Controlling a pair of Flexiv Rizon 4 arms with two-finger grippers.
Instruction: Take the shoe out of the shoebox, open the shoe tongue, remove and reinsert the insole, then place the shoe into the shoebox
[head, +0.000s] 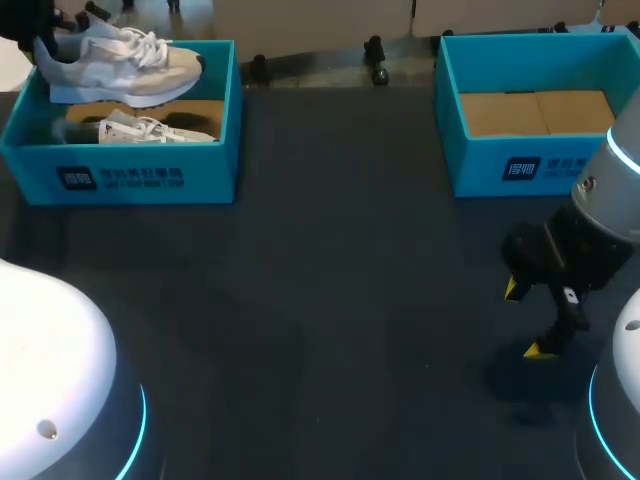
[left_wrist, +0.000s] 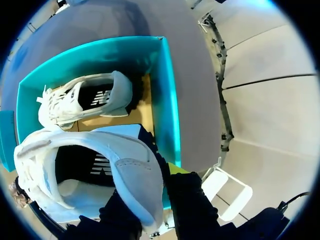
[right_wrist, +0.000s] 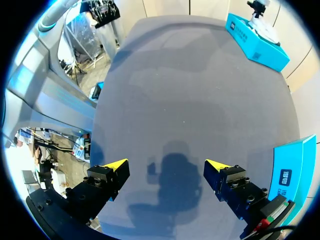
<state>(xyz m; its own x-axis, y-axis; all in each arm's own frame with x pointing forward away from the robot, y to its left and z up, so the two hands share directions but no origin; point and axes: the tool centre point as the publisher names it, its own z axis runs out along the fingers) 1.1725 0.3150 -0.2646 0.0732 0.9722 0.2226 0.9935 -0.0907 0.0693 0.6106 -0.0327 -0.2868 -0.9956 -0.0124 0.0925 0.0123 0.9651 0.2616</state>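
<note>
The dark tabletop (head: 330, 300) carries two teal boxes at its far edge. The left shoebox (head: 130, 175) contains a second shoe (head: 145, 130) resting on its sole. The right shoebox (head: 510, 165) shows only a cardboard floor. The raised shoe (head: 120, 65) hangs above the left shoebox, with the left pincer (left_wrist: 152, 200) clenched on its heel. The right pincer (right_wrist: 165, 165) hovers released above bare tabletop, near the right shoebox.

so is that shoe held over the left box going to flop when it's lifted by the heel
Probably not: the shoe has a thick sole and hangs about level from the left tool. Its padded heel likely squashes a little in the grip. It looks light, a low fabric trainer.
</note>
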